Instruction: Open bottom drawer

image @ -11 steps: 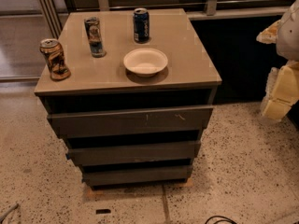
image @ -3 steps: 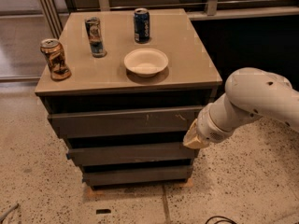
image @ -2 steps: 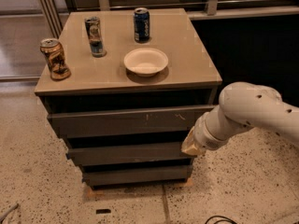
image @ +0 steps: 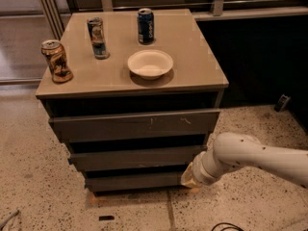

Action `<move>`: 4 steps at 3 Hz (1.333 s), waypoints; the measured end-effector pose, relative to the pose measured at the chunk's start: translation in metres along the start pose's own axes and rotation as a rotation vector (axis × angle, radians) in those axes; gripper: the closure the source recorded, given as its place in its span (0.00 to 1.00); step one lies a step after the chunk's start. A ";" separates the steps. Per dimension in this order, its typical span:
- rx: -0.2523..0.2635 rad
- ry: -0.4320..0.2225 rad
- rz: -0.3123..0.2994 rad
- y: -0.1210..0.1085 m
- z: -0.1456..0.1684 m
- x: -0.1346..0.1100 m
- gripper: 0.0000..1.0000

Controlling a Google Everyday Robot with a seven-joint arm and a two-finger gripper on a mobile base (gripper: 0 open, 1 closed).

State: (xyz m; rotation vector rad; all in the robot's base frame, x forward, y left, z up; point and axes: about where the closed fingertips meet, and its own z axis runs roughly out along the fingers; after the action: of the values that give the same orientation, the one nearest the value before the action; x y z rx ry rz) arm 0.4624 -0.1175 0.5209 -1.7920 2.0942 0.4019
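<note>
The cabinet has three dark grey-brown drawer fronts. The bottom drawer [image: 134, 181] is the lowest and narrowest front, just above the floor. The middle front [image: 134, 159] and the wide scratched top front [image: 134, 124] sit above it. My white arm [image: 255, 157] reaches in from the right, low down. My gripper [image: 189, 178] is at the right end of the bottom drawer front, close to the cabinet's lower right corner. The wrist hides most of it.
On the cabinet top [image: 192, 66] stand a white bowl [image: 150, 63], a blue can [image: 145, 26], a tall can [image: 97, 37] and a brown can [image: 57, 60] at the left edge. Speckled floor [image: 38, 186] surrounds the cabinet. A dark wall stands to the right.
The arm came into view from the right and has moved down, from the level of the middle drawer to the right end of the bottom drawer.
</note>
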 end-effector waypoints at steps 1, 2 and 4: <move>-0.068 -0.035 0.004 0.013 0.063 0.030 1.00; -0.115 -0.060 0.010 0.025 0.102 0.048 1.00; -0.113 -0.052 0.007 0.026 0.107 0.049 0.87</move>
State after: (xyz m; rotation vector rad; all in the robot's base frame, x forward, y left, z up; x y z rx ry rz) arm 0.4392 -0.1107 0.4029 -1.8159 2.0806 0.5739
